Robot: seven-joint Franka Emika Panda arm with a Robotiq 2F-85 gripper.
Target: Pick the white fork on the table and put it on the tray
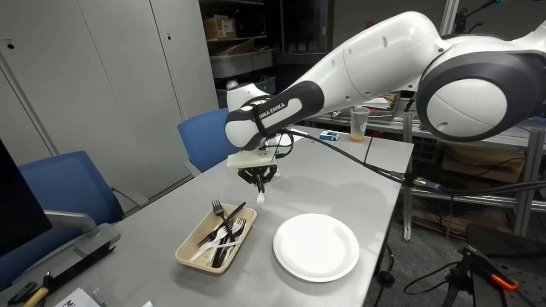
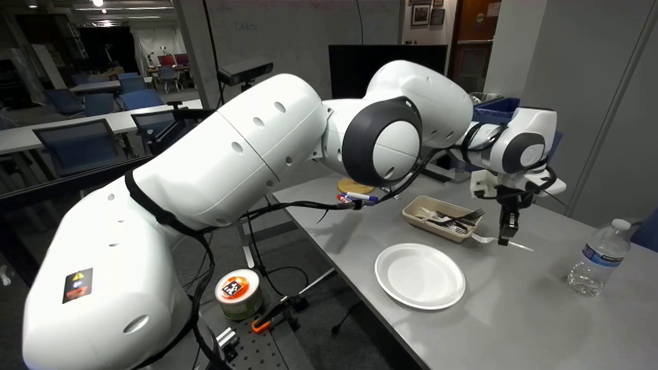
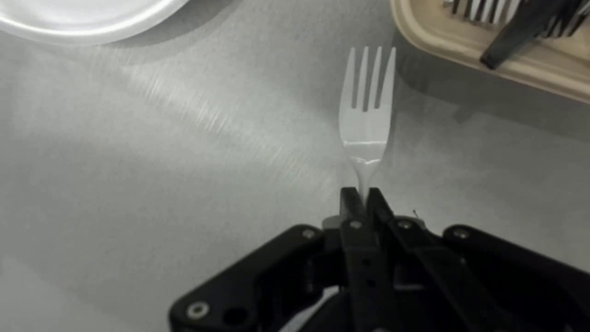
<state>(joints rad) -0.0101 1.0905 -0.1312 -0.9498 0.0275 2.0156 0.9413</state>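
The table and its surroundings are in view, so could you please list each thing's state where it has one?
fingers: closed on the white fork
white fork: gripped, outside the tray
tray: holding black and white cutlery
plate: face up
bottle: capped, standing; fill level unclear
cup: standing, amber liquid at bottom
monitor: looks dark
cabinet doors: shut

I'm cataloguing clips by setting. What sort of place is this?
Probably a robotics lab or shared workspace, judging by the robot arm, the blue office chairs and the shelved bins.
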